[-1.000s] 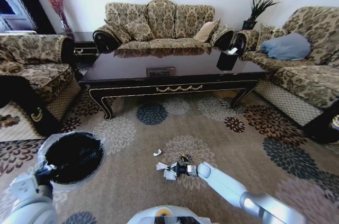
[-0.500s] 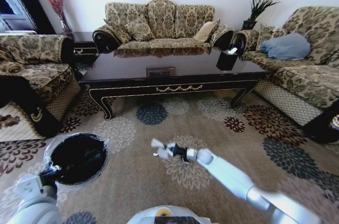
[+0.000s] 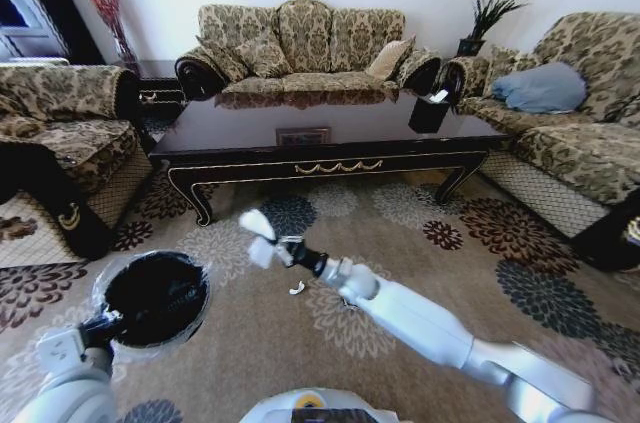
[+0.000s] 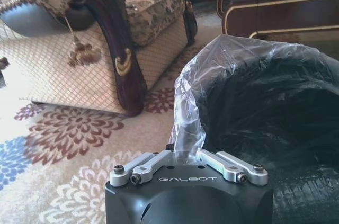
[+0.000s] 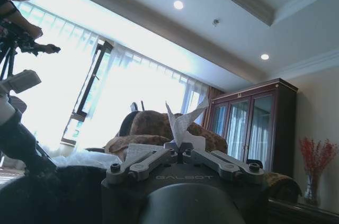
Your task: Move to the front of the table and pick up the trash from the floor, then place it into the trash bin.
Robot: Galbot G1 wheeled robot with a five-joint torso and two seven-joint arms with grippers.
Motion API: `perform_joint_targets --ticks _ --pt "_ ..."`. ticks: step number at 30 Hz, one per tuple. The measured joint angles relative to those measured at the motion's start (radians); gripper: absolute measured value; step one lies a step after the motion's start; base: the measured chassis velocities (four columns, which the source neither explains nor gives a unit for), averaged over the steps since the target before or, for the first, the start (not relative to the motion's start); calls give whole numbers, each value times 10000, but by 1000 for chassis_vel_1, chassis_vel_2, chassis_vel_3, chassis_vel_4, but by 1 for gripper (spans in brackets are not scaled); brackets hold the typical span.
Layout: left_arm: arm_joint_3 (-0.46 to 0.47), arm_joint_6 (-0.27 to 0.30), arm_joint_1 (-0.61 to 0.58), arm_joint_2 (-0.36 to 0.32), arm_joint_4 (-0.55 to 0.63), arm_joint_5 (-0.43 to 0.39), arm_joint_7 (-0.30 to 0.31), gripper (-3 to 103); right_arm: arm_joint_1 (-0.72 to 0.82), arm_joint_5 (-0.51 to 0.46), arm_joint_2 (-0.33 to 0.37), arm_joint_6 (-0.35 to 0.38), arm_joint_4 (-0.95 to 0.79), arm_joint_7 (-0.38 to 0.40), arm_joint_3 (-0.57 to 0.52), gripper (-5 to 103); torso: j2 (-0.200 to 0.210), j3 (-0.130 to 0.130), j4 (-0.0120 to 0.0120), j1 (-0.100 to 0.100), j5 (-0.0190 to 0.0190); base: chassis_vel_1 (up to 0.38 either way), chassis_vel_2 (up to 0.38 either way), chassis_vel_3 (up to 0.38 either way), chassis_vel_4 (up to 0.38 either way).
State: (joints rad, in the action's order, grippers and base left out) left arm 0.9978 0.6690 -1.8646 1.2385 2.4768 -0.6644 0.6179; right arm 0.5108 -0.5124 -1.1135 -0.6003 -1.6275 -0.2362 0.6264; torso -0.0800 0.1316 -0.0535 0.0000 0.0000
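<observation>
Carpeted floor (image 3: 420, 273) below, my right end effector (image 3: 283, 249) has risen, clamping white paper trash (image 3: 260, 239), now nearer the trash bin (image 3: 155, 296). Left end effector (image 3: 98, 329) pinches the bin's liner; I judge the drop is close, one scrap (image 3: 296, 289) left.

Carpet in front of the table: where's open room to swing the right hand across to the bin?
Open carpet runs between the table and the right hand, shut on crumpled paper. The stretch leftward to the trash bin is bare. A white scrap lies below the arm. The left hand grips the bin's liner, crowding that rim.
</observation>
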Motion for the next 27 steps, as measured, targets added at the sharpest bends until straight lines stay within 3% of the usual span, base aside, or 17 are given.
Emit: perform_joint_targets --ticks 4,9,12,13,16,22,27 --pt "-189 123 250 -733 -415 -547 -192 2 -644 266 -756 -86 418 153 928 0 0 0 -5 0 -6 0 0 0 0" --pt "-257 133 685 -1615 -1017 -1077 -192 2 -922 370 -1060 -163 1022 153 1164 0 1 1 -5 0 -4 0 0 0 0" --pt "-599 134 1795 -2539 -1828 -2024 336 2 -946 400 -1201 -187 1466 253 1093 0 0 1 -5 0 -1 0 0 0 0" --pt "-599 134 1795 -2539 -1828 -2024 336 2 -946 400 -1201 -187 1466 253 1093 0 0 1 -5 0 -1 0 0 0 0" --pt "-1344 192 2758 -3060 -2421 -2378 533 2 -926 410 -1362 -204 1741 361 977 0 0 2 -10 1 -2 0 0 0 0" --pt "-2507 343 3750 -3288 -3078 -2618 828 2 -987 451 -1633 -333 2260 389 831 0 1 1 -3 0 -1 0 0 0 0" --pt "-4337 343 5176 -3369 -4073 -2737 862 2 -1224 471 -1842 -435 2811 435 673 0 1 2 -7 1 -2 0 0 0 0"
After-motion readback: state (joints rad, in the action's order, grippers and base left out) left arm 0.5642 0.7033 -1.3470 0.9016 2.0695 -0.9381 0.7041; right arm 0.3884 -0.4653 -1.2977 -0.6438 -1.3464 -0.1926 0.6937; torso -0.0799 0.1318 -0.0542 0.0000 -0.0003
